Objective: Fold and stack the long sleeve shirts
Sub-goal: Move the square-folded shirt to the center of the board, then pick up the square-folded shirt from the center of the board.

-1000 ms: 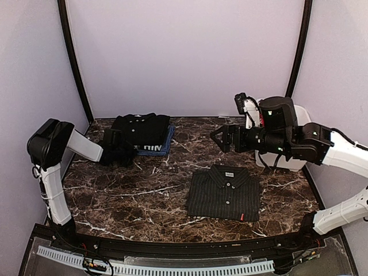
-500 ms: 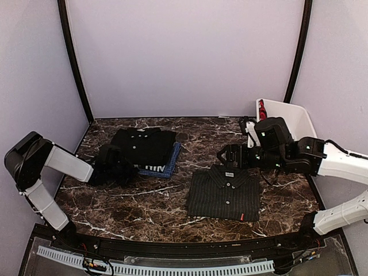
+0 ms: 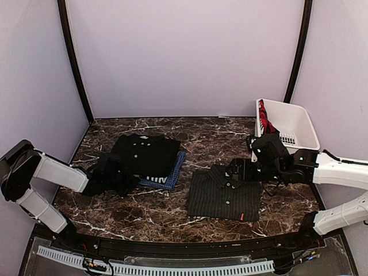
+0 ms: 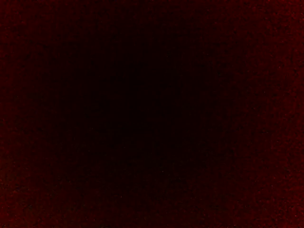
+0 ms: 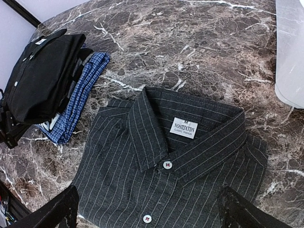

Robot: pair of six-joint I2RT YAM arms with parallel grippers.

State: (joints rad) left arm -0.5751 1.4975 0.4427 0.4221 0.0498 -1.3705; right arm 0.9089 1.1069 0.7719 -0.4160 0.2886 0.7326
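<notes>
A plain black shirt (image 3: 146,154) lies folded on a black garment with white lettering (image 3: 168,176) and a blue checked shirt at the left; all also show in the right wrist view, the black ones (image 5: 40,78) above the blue one (image 5: 78,92). My left gripper (image 3: 118,175) is at the stack's near left edge, its fingers lost in the dark cloth; the left wrist view is all dark. The folded pinstripe shirt (image 3: 224,198) lies at centre right. My right gripper (image 3: 233,170) hovers open over its collar (image 5: 156,128), fingers (image 5: 61,209) spread wide and empty.
A white plastic basket (image 3: 294,112) holding red cloth (image 3: 263,118) stands at the back right, just behind my right arm; its wall shows in the right wrist view (image 5: 292,57). Bare marble lies between the stack and the pinstripe shirt.
My left arm has drawn back, and the black-and-blue stack has come with it toward the near left. My right gripper has dropped down over the pinstripe shirt's collar, uncovering the basket.
</notes>
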